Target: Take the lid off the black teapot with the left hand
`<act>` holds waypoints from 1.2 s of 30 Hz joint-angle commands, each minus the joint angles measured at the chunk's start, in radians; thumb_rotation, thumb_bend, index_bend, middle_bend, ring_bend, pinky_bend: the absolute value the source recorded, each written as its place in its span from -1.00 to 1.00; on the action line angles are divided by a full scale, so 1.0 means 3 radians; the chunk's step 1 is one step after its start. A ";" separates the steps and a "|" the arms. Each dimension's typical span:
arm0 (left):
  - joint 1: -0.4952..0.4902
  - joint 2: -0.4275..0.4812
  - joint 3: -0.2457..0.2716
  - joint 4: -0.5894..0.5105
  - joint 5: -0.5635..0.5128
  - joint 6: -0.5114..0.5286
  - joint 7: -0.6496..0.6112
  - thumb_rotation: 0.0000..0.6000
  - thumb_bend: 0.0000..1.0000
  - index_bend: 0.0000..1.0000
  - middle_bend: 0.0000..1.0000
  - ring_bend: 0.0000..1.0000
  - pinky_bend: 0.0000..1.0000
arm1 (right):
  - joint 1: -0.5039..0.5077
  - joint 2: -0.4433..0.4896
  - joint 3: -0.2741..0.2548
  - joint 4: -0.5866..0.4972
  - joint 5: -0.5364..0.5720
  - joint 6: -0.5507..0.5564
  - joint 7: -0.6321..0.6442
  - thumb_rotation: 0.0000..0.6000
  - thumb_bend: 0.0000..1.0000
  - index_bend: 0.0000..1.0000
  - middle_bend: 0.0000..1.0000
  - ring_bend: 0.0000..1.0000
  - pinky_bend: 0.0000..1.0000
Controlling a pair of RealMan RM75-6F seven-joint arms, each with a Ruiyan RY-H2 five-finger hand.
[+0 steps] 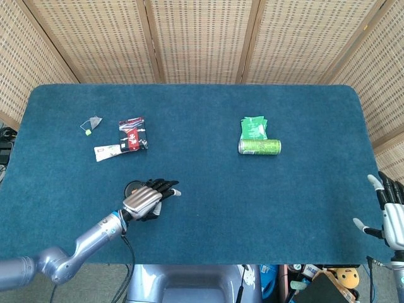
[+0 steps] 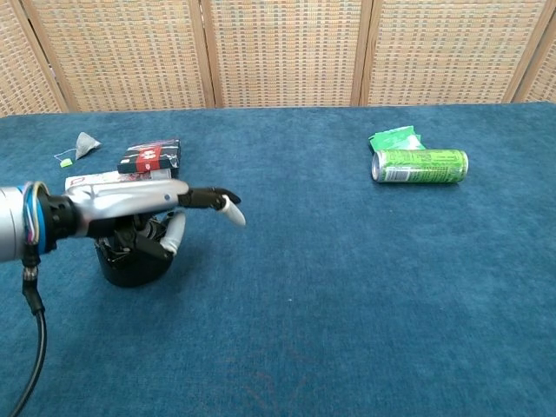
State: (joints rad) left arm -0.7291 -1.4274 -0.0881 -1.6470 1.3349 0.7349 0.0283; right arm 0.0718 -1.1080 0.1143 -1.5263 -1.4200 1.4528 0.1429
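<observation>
While the left hand [image 2: 148, 201] hovers over the black teapot [image 2: 130, 262], fingers spread — reach step; next, lower and pinch the lid — right hand [image 1: 392, 218] open, idle.

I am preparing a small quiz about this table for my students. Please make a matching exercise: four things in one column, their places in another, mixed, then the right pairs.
Things:
1. black teapot
2. green can
3. tea bag
4. right hand

Places:
A. lying on its side
B. far left corner area
C. under the left hand
D. at the table's right edge

Pairs: 1-C, 2-A, 3-B, 4-D
</observation>
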 commanded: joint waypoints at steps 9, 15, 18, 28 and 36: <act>0.0057 0.0090 0.0168 -0.0091 0.0004 0.0122 0.0146 1.00 1.00 -0.58 -0.91 -0.84 -0.99 | 0.0000 0.0005 0.0001 -0.0010 0.0003 -0.0002 0.0012 1.00 -1.00 -1.00 -1.00 -1.00 -1.00; 0.0089 0.0194 0.0274 -0.0123 0.0034 0.0067 0.0007 1.00 1.00 -0.54 -0.88 -0.81 -0.86 | 0.0002 0.0006 0.0000 -0.0009 0.0002 -0.0005 0.0014 1.00 -1.00 -1.00 -1.00 -1.00 -1.00; 0.0095 0.0221 0.0310 -0.0105 0.0130 0.0067 -0.0102 1.00 1.00 -0.52 -0.86 -0.80 -0.86 | 0.0002 0.0004 0.0000 -0.0009 0.0002 -0.0004 0.0009 1.00 -1.00 -1.00 -1.00 -1.00 -1.00; 0.0223 0.0436 0.0585 -0.0073 0.0654 0.0304 -0.0332 1.00 1.00 -0.38 -0.77 -0.73 -0.85 | 0.0003 0.0001 -0.0002 -0.0015 0.0005 -0.0008 -0.0001 1.00 -1.00 -1.00 -1.00 -1.00 -1.00; 0.0356 0.0707 0.0728 -0.0095 0.0950 0.0643 -0.0366 1.00 1.00 -0.28 -0.73 -0.70 -0.92 | 0.0004 0.0002 -0.0007 -0.0031 -0.0001 -0.0008 -0.0019 1.00 -1.00 -1.00 -1.00 -1.00 -1.00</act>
State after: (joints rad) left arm -0.6388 -1.2296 0.1259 -1.6719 1.5944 0.8874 -0.0728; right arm 0.0728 -1.1074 0.1123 -1.5351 -1.4201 1.4504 0.1374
